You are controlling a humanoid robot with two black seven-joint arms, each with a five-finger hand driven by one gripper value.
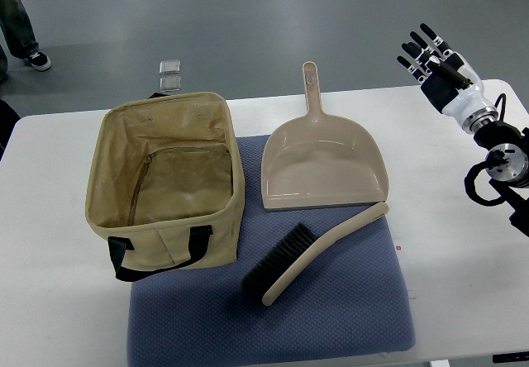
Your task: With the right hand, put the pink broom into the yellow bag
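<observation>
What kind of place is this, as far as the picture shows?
Probably a robotics lab or test room. A white table stands on a bare grey floor, household props (a bag, a broom, a dustpan) lie on a blue mat, and the robot's right hand hovers nearby.

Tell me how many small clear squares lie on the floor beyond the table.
2. One square lies farther from the table, the other square just below it in the picture, behind the bag. More could be hidden under the table.

Bag (pixel 165 187) left on mat (pixel 347 317), dustpan (pixel 323 164) right, broom (pixel 310 253) before dustpan
</observation>
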